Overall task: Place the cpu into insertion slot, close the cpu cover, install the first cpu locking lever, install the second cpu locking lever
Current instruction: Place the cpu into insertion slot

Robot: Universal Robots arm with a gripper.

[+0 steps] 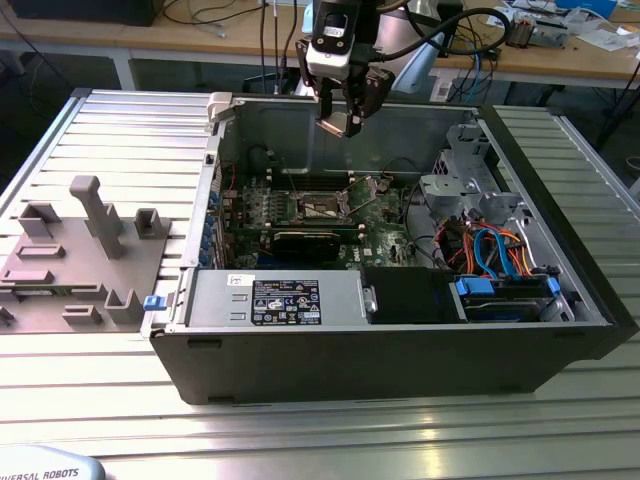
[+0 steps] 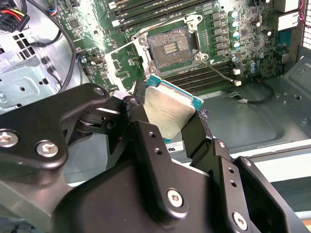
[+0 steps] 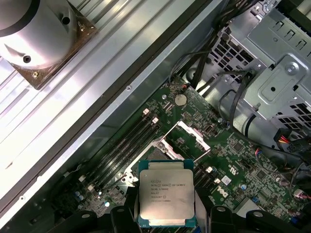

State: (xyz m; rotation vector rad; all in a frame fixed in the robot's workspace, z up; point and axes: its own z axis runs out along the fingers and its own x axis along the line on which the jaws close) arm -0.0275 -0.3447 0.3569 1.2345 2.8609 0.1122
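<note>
In the exterior view, the gripper [image 1: 345, 118] hangs at twelve o'clock over the open computer case [image 1: 350, 350] on the table [image 1: 90, 130]. The insertion slot [image 1: 322, 207] lies at six o'clock from it. In the second wrist view, the fingers [image 2: 141, 124] are clamped on the edges of the cpu [image 2: 167, 114], held apart from the slot. In the first wrist view, the cpu cover [image 3: 193, 136] stands open.

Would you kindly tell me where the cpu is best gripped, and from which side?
By two opposite thin edges, fingers coming in from the sides, as the gripper holds it now. The cpu is a flat square plate, so edge contact leaves both broad faces free.
</note>
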